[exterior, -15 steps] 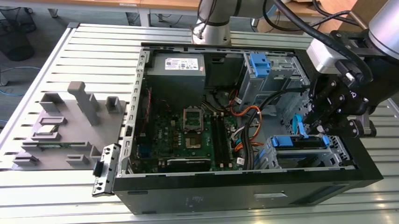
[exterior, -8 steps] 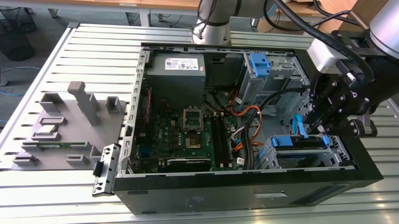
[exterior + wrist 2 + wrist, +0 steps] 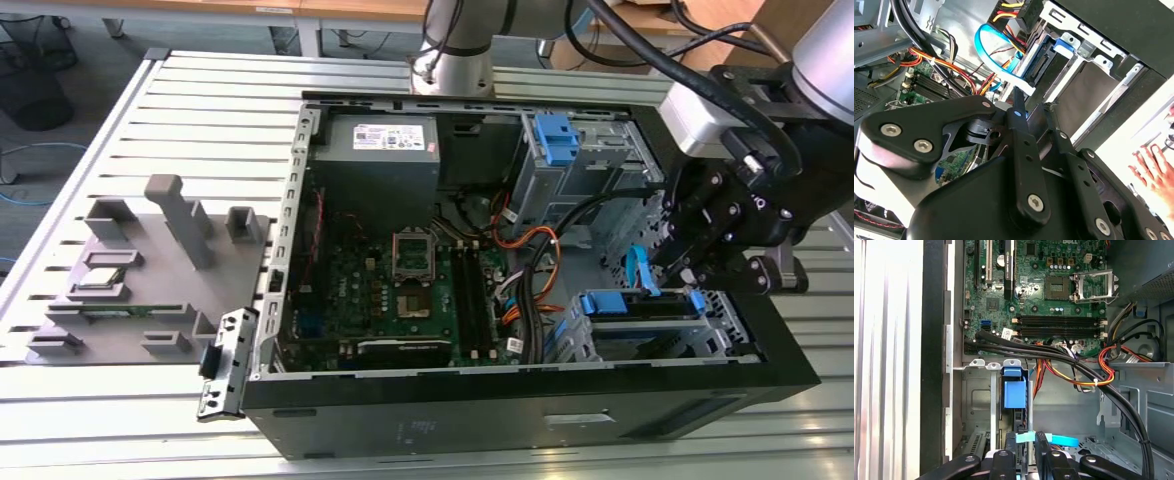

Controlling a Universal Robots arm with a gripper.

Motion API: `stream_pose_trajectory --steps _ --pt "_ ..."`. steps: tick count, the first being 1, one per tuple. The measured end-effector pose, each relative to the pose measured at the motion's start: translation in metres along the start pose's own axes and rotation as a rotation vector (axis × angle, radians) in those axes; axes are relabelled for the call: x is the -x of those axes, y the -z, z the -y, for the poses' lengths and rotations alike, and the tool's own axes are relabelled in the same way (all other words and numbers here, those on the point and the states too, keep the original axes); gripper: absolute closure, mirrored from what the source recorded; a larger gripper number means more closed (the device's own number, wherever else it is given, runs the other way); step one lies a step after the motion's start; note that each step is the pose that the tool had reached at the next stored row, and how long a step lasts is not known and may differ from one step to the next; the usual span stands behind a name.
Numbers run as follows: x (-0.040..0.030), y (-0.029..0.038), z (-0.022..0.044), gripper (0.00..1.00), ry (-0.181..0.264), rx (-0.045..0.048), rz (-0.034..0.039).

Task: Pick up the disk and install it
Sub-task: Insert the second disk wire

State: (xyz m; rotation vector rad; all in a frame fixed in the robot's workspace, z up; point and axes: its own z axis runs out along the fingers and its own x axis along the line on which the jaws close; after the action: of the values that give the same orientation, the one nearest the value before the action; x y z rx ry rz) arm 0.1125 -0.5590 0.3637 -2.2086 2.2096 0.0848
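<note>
Now the gripper (image 3: 717, 262) hangs over the drive cage (image 3: 654, 325) at the exterior view's right of the open computer case (image 3: 534, 400).

Its black fingers (image 3: 1021, 132) stand close together above the cage, though I cannot tell whether they pinch anything. The disk (image 3: 638, 305), in its blue bracket, sits in the cage just below them. In the second wrist view, a person's hand (image 3: 1154, 172) rests outside the case.

A robotics lab or workshop: an open black desktop computer case (image 3: 534, 400) lies on a slatted aluminium worktable (image 3: 200, 110), beside grey moulded fixtures (image 3: 147, 260).
</note>
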Motion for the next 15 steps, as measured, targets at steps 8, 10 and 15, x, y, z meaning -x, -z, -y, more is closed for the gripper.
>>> stream_pose_trajectory --steps 8,10,15 --pt "0.0005 0.0088 -0.0002 0.70 0.000 0.0000 0.0001" --pt "0.0006 0.0109 -0.0003 0.70 0.000 0.0000 0.0001" --pt "0.0012 0.0111 -0.0001 0.70 0.000 0.0000 0.0002"
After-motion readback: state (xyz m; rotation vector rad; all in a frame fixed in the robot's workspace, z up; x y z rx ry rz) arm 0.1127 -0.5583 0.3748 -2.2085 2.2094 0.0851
